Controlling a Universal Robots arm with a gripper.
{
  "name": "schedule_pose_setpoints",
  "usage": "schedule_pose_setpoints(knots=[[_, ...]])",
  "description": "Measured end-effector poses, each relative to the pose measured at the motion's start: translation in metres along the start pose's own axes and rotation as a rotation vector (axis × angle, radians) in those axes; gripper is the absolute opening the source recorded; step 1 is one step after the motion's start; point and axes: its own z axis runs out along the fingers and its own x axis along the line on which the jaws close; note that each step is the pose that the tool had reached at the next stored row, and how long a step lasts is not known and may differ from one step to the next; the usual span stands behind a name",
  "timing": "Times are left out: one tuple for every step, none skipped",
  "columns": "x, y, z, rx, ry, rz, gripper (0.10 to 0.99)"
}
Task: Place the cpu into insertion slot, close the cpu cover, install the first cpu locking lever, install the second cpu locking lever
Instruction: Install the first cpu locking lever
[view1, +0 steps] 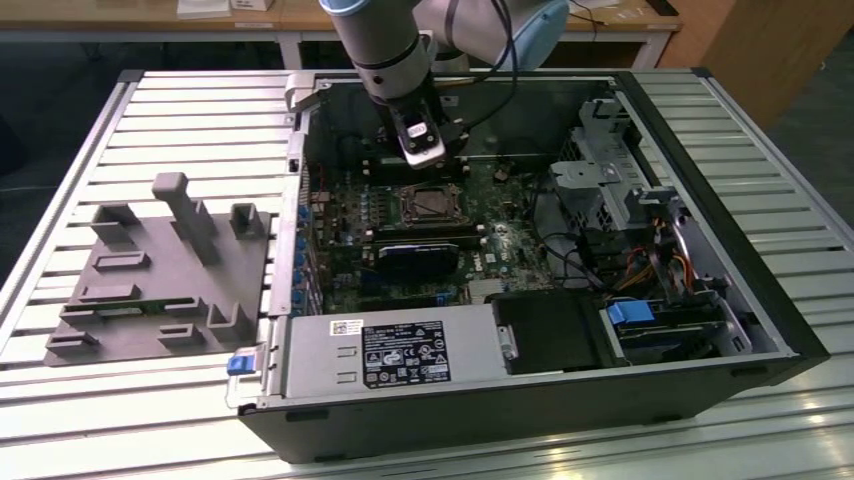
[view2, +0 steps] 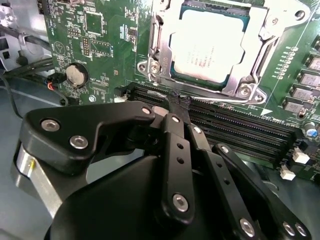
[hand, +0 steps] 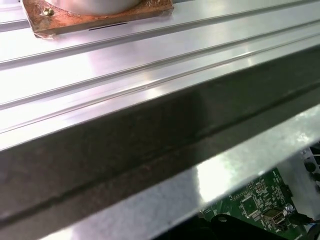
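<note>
Your hand (view2: 177, 102) has its two black fingers pressed together at the tips, and nothing is held between them. In the exterior view the hand (view1: 424, 150) hangs over the open case (view1: 534, 400), and the insertion slot (view1: 406, 205) lies from it toward 6 o'clock, near but clearly apart.

In the second wrist view no such gap shows. The fingertips sit over the memory slots (view2: 235, 127), and the socket lies just beyond them. The slots' long axis runs squarely across the line from the hand to the socket. There is only the one arm, so no choice of side arises.

The cpu (view2: 210, 47) is seated in the socket. It is a flat square with a pale, matte metal top and faint print, and being square it has no long axis to line up with. The cpu cover (view2: 257, 50) is a thin, bright stamped-steel frame that looks to lie flat around the chip, with round screw heads at its corners.

The motherboard (view2: 100, 30) is glossy green and crowded with small parts, among them a shiny coin cell (view2: 76, 75). The case stands on a ribbed aluminium surface (view1: 774, 120). A grey moulded fixture (view1: 160, 280) sits toward 9 o'clock in the exterior view, well apart from the hand.
</note>
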Motion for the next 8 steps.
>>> schedule_pose_setpoints(knots=[[0.0,0.0,0.0001,0.0,0.0,0.0,0.106],[0.0001,-0.0001,0.0003,0.0,0.0,0.0,0.106],[0.0002,-0.0002,0.0007,0.0,0.0,0.0,0.106],[0.0003,-0.0003,0.0011,0.0,0.0,0.0,0.106],[0.0004,-0.0004,0.0015,0.001,-0.0001,0.0,0.106],[0.0005,-0.0005,0.0019,0.001,-0.0002,-0.001,0.106],[0.0006,-0.0006,0.0023,0.001,-0.0004,-0.001,0.106],[0.0007,-0.0007,0.0028,0.002,-0.0006,-0.001,0.106]])
